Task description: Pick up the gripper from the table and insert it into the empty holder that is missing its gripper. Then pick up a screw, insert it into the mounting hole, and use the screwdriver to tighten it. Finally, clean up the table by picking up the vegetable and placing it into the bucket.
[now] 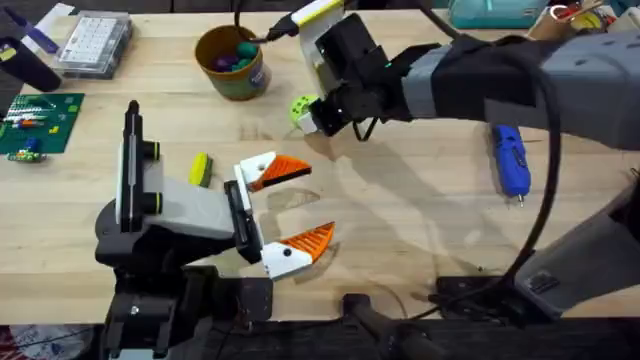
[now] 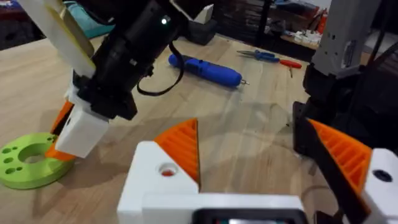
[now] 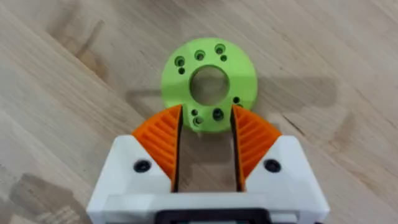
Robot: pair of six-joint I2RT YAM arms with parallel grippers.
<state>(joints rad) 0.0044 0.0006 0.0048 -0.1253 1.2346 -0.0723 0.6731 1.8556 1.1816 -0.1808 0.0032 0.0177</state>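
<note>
Near the far middle of the large light wooden table [image 1: 420, 220], the right arm's white gripper with orange ribbed pads [image 3: 206, 140] hangs over a flat lime-green plastic disc with a central bore and small holes [image 3: 209, 84]. Its fingers stand partly open, the disc's near edge just between the tips, gripping nothing yet as far as I can judge. The disc is thin and lies flat, so closing on its rim could pinch only the edge and let it pop out or skid across the wood; coming down too low could jam the pads into the tabletop.

The left arm's gripper [image 1: 290, 215] waits nearer the bases, fingers spread wide and empty. A small yellow block [image 1: 201, 168] lies just beside it, and a careless sweep could knock that away.

The blue pen-shaped electric screwdriver [image 1: 510, 160] lies well apart toward the right side, under the right arm's reach, where a cable could nudge it. The round ochre-yellow bucket [image 1: 232, 62] stands at the far edge with small coloured items inside.
</note>
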